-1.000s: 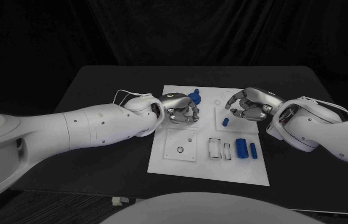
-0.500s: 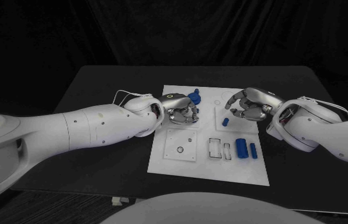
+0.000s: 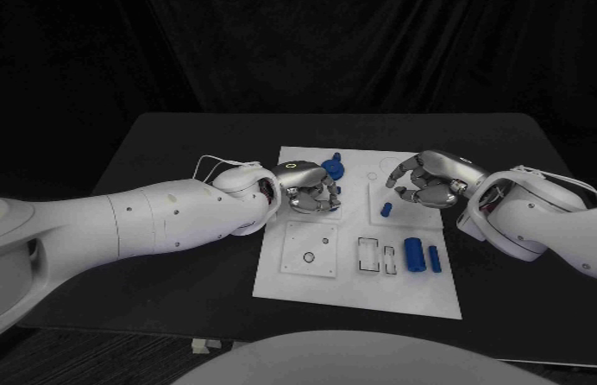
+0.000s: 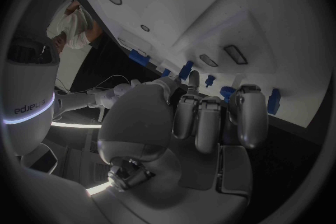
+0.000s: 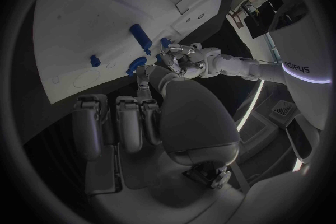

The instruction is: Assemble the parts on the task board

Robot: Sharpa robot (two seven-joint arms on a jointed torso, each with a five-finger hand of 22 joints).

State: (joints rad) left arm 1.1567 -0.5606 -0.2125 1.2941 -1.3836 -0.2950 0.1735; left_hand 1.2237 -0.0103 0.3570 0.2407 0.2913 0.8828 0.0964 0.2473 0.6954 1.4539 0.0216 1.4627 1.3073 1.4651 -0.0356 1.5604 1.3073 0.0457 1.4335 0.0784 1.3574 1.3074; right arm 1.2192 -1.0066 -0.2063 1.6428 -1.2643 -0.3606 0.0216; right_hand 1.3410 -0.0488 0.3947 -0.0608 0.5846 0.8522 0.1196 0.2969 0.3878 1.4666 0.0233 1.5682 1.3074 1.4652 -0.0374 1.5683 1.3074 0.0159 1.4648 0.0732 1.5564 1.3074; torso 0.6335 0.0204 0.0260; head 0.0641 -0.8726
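While both arms reach over the task board, which lies mid-tabletop, my left robot hand hovers over the board's far left part with fingers curled together; whether it pinches anything I cannot tell. A blue part stands just beyond it. My right robot hand hovers over the board's far right part, fingers curled, grasp unclear, with a small blue part just beside it. Two blue cylinders lie on the board's near right area.
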